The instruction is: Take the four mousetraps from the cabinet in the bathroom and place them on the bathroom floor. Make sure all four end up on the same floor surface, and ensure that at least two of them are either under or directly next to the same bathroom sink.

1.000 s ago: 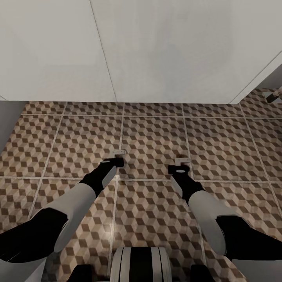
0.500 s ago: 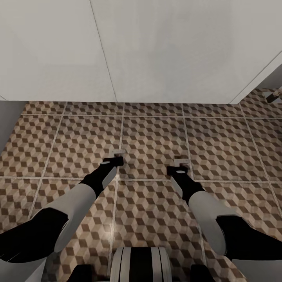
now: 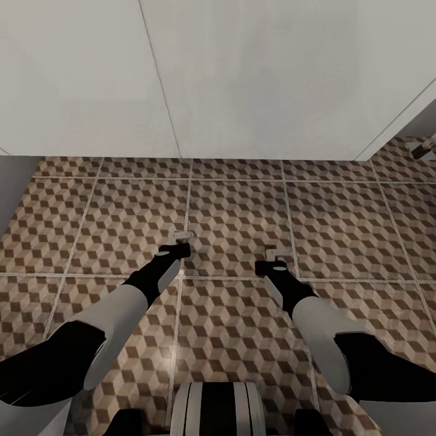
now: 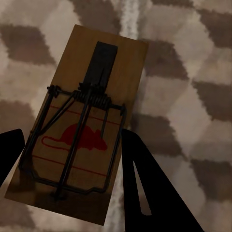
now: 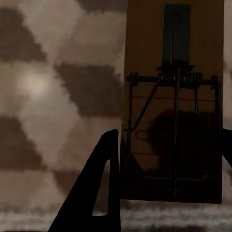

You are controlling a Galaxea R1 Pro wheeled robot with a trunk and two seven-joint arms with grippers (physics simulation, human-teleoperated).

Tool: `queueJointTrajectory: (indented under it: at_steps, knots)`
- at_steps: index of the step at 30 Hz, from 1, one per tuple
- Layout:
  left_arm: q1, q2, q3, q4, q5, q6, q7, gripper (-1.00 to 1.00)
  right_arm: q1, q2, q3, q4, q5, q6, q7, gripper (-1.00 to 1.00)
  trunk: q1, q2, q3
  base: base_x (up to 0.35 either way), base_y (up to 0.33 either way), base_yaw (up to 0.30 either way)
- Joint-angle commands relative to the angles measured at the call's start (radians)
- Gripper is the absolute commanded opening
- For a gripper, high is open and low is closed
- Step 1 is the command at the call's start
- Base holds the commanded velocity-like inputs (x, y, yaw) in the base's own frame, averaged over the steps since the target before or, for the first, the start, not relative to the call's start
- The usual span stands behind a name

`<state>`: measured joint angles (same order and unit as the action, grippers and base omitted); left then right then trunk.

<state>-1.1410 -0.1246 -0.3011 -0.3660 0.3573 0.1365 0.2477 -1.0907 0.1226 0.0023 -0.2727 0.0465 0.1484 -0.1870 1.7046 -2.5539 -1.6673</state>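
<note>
Two mousetraps are held low over the bathroom floor (image 3: 236,200), whose tiles carry a brown and beige cube print. My left gripper (image 3: 179,244) is shut on one mousetrap (image 3: 182,234). Up close it is a tan board (image 4: 82,130) with a wire spring and a red mouse print, set between the dark fingers (image 4: 140,183). My right gripper (image 3: 274,260) is shut on the other mousetrap (image 3: 277,250), which the right wrist view shows as a board (image 5: 174,121) in shadow just above the tiles. The cabinet and the sink basin are out of view.
A tall white flat-fronted unit (image 3: 242,79) with a vertical seam rises just beyond the tiles ahead. A small tan and dark thing (image 3: 424,148) lies on the floor at the far right. A grey surface (image 3: 12,194) borders the left side.
My right gripper and its mousetrap have shifted slightly left and nearer to me. The left arm has barely moved.
</note>
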Motion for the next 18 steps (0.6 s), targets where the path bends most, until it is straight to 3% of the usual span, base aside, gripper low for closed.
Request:
queueJointTrajectory:
  at_steps: [1,9,18]
  knots:
    - [0.0,0.001,-0.009,-0.002,0.007,0.005,0.007,-1.0,0.0,0.0,0.0,-0.001,0.004,0.007,-0.002,-1.0,0.0,0.0,-0.001,0.0,0.0,0.0]
    - [0.0,0.001,-0.016,-0.004,0.006,0.0,0.006,-1.0,0.0,0.0,-0.003,0.001,0.004,-0.01,0.001,-1.0,0.0,0.0,-0.001,0.0,0.0,0.0]
    - [0.0,-0.016,-0.068,-0.007,0.011,0.014,0.013,-1.0,0.0,0.0,-0.005,0.001,0.004,-0.022,0.001,-1.0,0.0,0.0,-0.001,0.0,0.0,0.0]
